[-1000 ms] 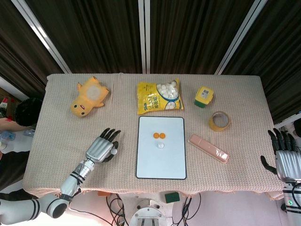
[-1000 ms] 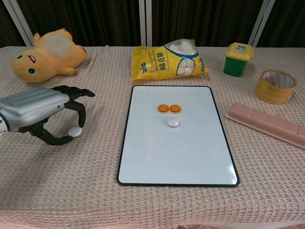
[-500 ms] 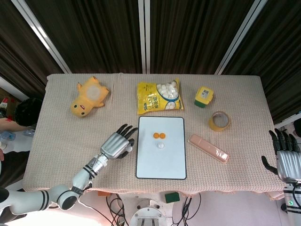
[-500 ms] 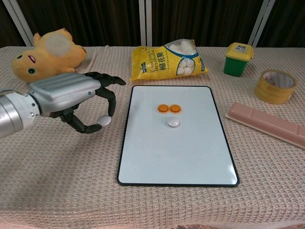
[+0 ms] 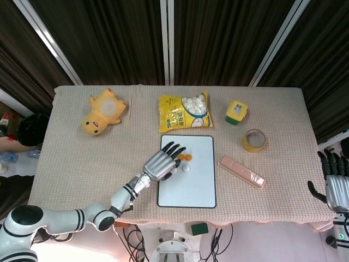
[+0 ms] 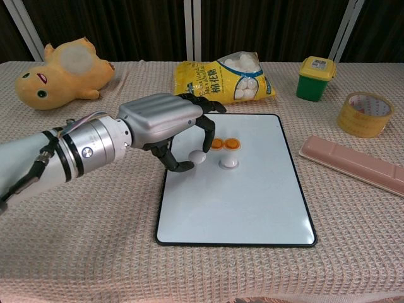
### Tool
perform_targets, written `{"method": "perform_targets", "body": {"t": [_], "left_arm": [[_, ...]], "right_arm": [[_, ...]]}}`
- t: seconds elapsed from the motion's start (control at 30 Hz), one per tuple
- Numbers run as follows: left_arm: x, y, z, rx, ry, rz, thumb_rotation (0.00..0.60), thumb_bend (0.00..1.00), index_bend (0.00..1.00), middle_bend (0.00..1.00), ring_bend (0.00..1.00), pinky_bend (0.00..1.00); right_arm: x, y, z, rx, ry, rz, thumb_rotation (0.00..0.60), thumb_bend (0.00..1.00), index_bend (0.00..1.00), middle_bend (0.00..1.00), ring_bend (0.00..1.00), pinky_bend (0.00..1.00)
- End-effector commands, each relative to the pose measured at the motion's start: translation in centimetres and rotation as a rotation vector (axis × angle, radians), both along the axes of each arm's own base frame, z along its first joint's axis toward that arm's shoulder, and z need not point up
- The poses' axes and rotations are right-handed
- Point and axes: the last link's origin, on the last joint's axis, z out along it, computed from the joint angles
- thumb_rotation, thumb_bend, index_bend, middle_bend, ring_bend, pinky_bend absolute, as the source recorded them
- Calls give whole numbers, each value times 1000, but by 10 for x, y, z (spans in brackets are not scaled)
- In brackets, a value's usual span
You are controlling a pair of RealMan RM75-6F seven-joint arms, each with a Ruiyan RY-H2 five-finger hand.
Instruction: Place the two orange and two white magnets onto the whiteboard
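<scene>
A white magnet [image 6: 198, 157] is pinched in the left hand [image 6: 167, 120] above the whiteboard [image 6: 240, 202], left of the second white magnet [image 6: 228, 163] lying below two orange magnets [image 6: 224, 144]. The right hand [image 5: 335, 183] is seen past the table's right edge, fingers spread, holding nothing.

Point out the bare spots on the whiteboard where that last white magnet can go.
The whiteboard's whole lower half is bare, as is its right side beyond the orange magnets. The upper middle is crowded: the orange pair, a white magnet, and the left hand pinching the second white magnet.
</scene>
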Motion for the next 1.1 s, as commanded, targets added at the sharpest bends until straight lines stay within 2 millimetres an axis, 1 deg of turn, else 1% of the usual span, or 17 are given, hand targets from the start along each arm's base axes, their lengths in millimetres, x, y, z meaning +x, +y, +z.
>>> {"method": "perform_targets", "body": {"t": [0.03, 0.37, 1.1], "left_arm": [[4, 3, -7, -6, 5, 2, 600, 298, 528, 43, 0, 45], [6, 7, -17, 2, 13, 0, 600, 298, 530, 43, 0, 45], [8, 12, -23, 1, 23, -2, 600, 298, 528, 43, 0, 44]], "right_arm": [[0, 0, 0, 1, 0, -1, 600, 312, 0, 0, 0, 0], [-1, -1, 1, 1, -1, -5, 600, 311, 0, 0, 0, 0], [-4, -2, 0, 4, -4, -9, 600, 312, 0, 0, 0, 0]]}}
